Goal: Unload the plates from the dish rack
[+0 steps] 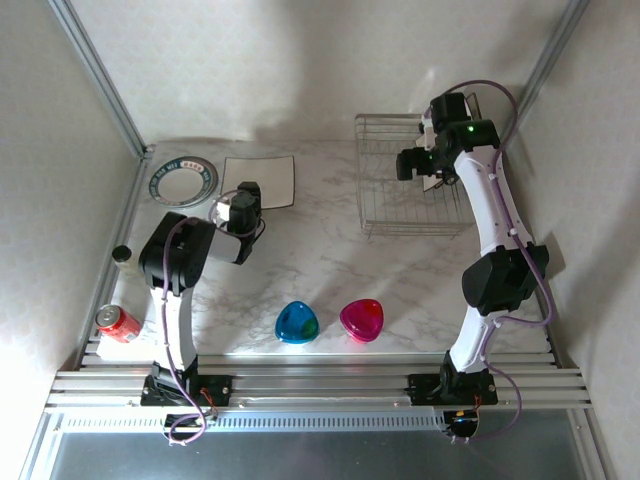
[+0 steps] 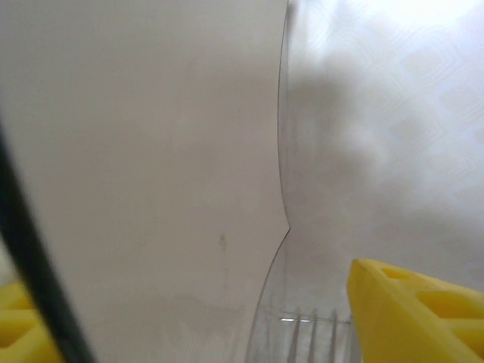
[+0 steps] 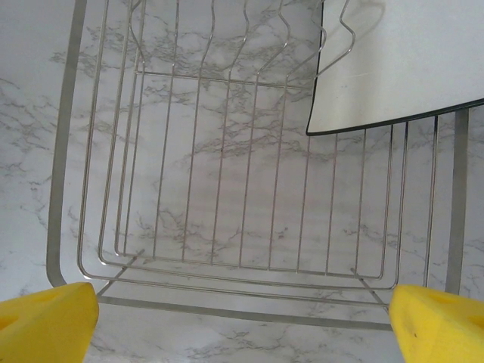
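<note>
The wire dish rack [image 1: 400,215] stands at the back right of the marble table. My right gripper [image 1: 415,165] hovers over it, open; in the right wrist view [image 3: 242,310] its yellow fingertips [image 3: 57,314] straddle the rack's near bars [image 3: 227,265]. One square white plate [image 3: 401,68] with a dark rim stands in the rack's far right corner. A square cream plate [image 1: 258,180] lies flat at back left, beside a round blue-rimmed plate [image 1: 183,180]. My left gripper [image 1: 240,208] sits at the square plate's near edge, open. In the left wrist view [image 2: 197,302] the plate's pale face [image 2: 144,174] lies between the spread fingers.
A blue translucent dish [image 1: 297,322] and a pink one [image 1: 361,319] lie near the front centre. A red can [image 1: 118,322] and a dark-capped jar [image 1: 122,256] stand by the left wall. White walls enclose the table on three sides.
</note>
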Motion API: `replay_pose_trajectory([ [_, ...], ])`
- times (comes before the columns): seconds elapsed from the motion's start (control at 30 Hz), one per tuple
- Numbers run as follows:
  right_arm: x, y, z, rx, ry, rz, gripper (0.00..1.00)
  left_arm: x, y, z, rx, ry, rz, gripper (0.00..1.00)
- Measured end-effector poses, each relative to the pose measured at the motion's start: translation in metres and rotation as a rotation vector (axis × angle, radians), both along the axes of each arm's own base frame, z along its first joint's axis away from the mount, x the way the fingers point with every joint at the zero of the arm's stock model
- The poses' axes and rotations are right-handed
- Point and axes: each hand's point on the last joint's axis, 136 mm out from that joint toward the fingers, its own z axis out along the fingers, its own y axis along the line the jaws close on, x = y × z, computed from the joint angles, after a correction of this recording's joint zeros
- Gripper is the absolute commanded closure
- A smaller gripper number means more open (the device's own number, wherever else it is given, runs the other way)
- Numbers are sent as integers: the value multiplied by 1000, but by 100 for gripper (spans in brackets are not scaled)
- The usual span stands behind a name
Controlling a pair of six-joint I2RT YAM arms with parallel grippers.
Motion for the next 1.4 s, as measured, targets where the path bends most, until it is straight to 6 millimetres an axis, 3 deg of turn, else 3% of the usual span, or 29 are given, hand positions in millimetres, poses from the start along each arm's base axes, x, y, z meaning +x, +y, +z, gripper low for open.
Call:
replay_pose_trajectory([
  [0.17,1,3,-1,14,-3,6,1,-2,1,8,24,10,-11,1],
  [1.4,2,11,-4,66,-47,6,1,-29,-1,-5,225,324,-189,1],
])
